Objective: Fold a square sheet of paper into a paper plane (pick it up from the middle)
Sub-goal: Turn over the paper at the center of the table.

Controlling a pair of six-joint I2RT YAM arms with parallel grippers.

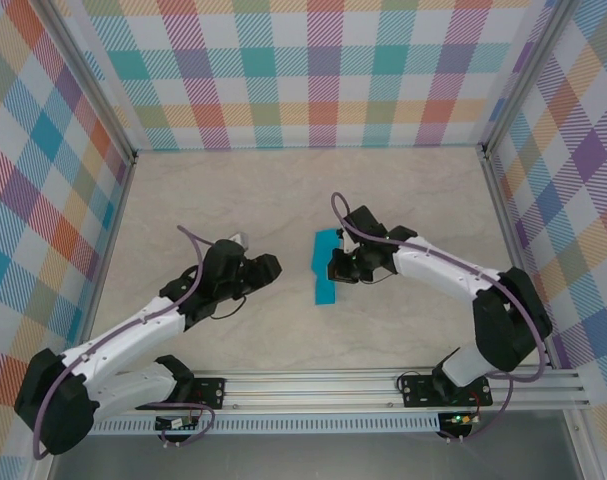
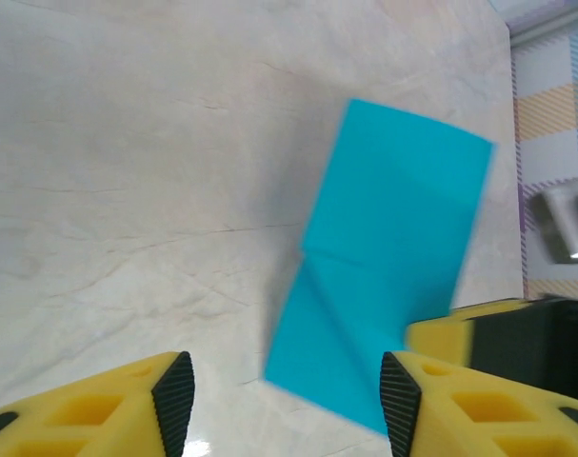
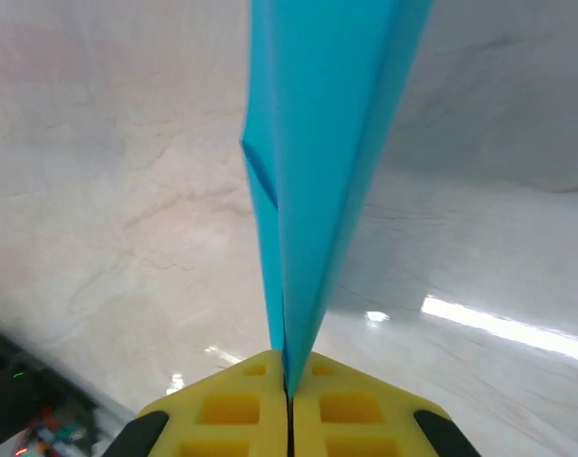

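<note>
The teal-blue sheet of paper is folded into a long narrow strip with a diagonal crease and is held up off the table by my right gripper, over the middle of the table. My right gripper is shut on its right side. In the right wrist view the paper rises edge-on from the closed yellow fingers. My left gripper hangs a short way left of the paper, open and holding nothing. In the left wrist view the paper lies ahead of the open gripper, towards its right finger.
The marble-patterned table is walled by plaid panels on three sides, with metal posts in the corners. An aluminium rail carrying both arm bases runs along the near edge. The right gripper's yellow finger appears at the right of the left wrist view.
</note>
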